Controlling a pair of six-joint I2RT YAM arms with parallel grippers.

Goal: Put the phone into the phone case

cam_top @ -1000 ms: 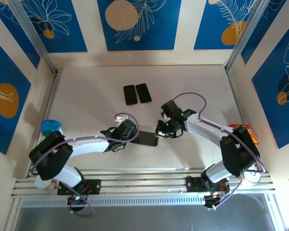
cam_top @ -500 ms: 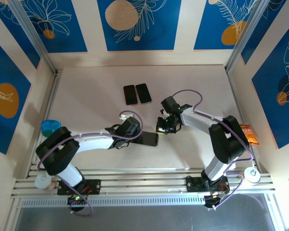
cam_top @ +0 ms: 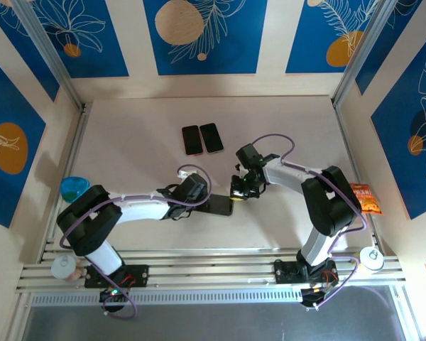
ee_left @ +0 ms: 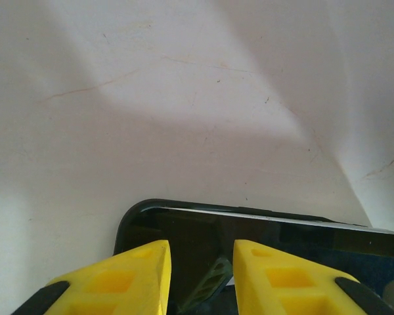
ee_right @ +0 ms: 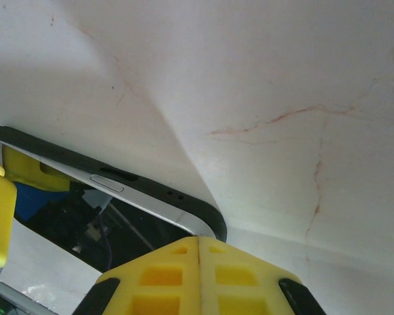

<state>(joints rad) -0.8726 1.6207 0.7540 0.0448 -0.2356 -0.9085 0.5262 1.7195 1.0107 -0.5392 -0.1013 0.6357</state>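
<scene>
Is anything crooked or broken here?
Nothing looks broken. The dark glossy phone mid-table seems not fully seated: in the right wrist view its silver side shows bare beside the black case rim. The white table has thin reddish scratches.

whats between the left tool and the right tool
The dark phone, flat on the table: left tool over one end, shut right tool at the other. The top view shows it.
</scene>
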